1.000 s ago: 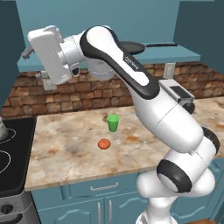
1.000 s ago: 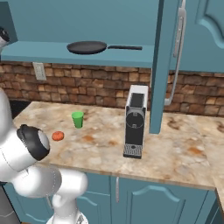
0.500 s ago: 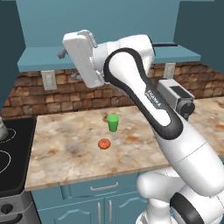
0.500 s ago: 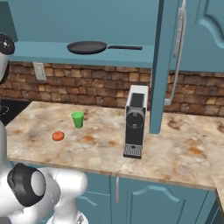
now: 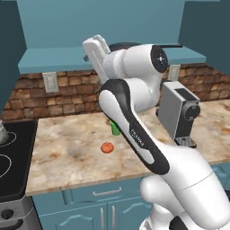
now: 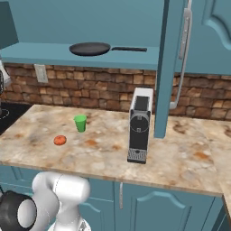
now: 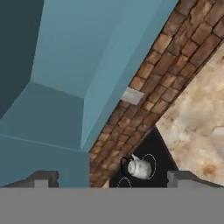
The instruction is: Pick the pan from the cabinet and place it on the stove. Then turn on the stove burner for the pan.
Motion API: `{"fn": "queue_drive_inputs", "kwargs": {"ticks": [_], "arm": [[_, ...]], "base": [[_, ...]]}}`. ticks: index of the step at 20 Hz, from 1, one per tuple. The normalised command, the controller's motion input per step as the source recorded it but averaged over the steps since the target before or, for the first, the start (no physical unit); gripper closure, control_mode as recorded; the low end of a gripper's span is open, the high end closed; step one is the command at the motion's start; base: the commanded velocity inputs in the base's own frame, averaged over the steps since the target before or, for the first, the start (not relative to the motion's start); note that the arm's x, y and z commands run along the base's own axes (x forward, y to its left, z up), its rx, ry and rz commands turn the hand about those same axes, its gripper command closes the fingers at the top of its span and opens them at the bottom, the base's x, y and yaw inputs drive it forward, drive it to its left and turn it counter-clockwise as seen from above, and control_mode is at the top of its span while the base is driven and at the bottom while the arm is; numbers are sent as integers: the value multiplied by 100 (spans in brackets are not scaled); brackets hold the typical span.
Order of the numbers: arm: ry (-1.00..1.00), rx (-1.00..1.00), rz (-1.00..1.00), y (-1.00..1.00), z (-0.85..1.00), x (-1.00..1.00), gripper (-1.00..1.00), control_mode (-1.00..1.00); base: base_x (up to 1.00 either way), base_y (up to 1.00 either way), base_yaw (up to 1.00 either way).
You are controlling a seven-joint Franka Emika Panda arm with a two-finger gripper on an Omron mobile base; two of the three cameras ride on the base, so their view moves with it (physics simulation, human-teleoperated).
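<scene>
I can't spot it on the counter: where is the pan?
In the right base view, the pan sits on the open cabinet's shelf, above the green cup.

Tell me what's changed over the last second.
The arm's hand has swung rightward along the cabinet shelf toward the pan; the gripper stays open, holding nothing. Pan, green cup, tomato and coffee machine haven't moved.

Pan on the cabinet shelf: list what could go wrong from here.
1. The pan lies on the open cabinet shelf, handle pointing at the door; pulling it out could knock the door.
2. A kettle already sits on the stove, crowding placement.
3. The coffee machine stands below the shelf.
</scene>
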Motion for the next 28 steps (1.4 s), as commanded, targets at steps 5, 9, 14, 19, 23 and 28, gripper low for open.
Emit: {"fn": "queue_drive_inputs", "kwargs": {"ticks": [5,9,14,19,23,28], "arm": [[17,-10,-50,-69,14,25,-100,-100],[15,-13,-40,-83,17,22,-100,-100],[13,-14,-32,-86,8,14,-100,-100],[6,-20,-25,-85,0,0,-100,-100],[1,-18,-22,-84,0,0,-100,-100],[0,-13,-11,-69,-2,8,-100,-100]], "base": [[0,0,0],[0,0,0],[0,0,0],[0,0,0],[0,0,0],[0,0,0]]}}
